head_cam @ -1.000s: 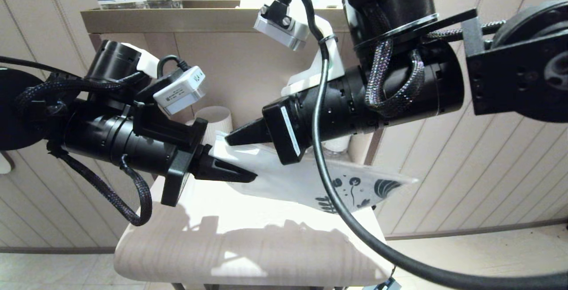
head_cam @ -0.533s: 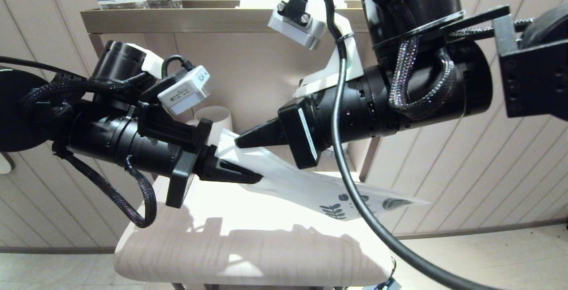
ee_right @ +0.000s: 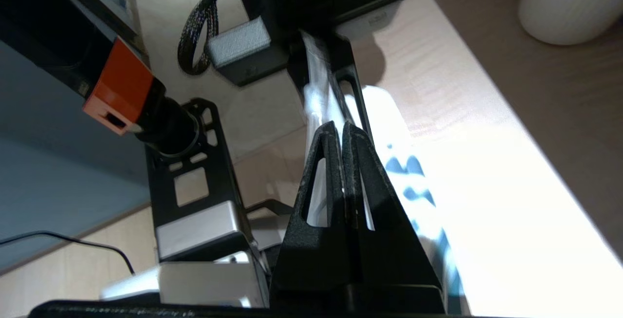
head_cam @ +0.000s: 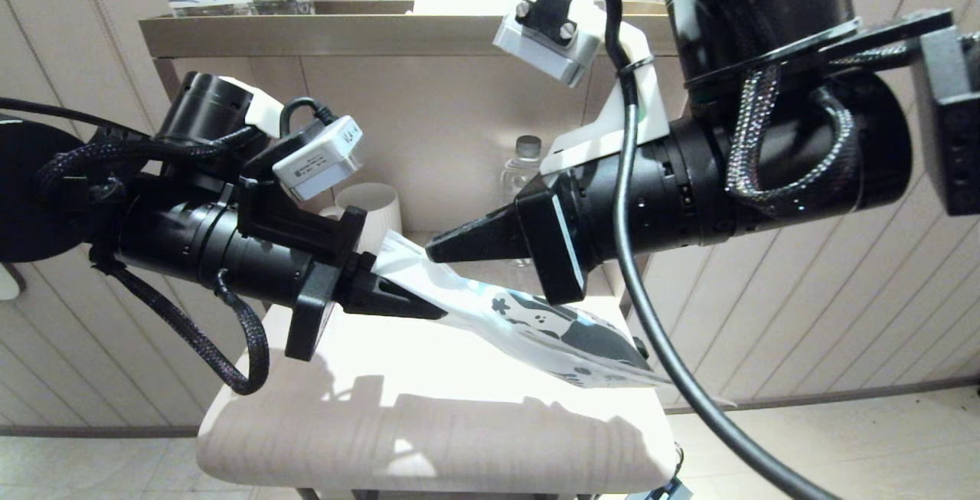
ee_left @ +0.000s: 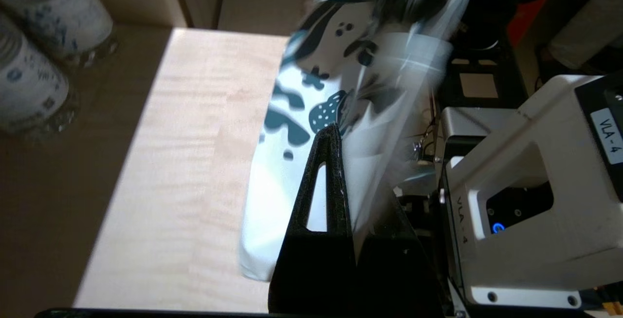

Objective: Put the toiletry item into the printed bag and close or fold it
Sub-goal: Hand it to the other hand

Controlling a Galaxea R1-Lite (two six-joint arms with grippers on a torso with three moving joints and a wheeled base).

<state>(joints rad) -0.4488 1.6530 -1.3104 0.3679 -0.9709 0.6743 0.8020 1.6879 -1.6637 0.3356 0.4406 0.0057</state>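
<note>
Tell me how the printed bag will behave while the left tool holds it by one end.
Likely floppy: held at one end by the left tool, the printed bag droops toward the table. Probably light, since that thin-edge pinch carries it. Possibly slippery, being glossy film; the right tool is shut beside it.

Both my grippers hang above the table; its front half lies bare beneath them. The left gripper pinches the bag, which slopes toward the right edge and blocks passage there. My right gripper hangs closed just above it. Cup and bottle crowd the back edge.
</note>
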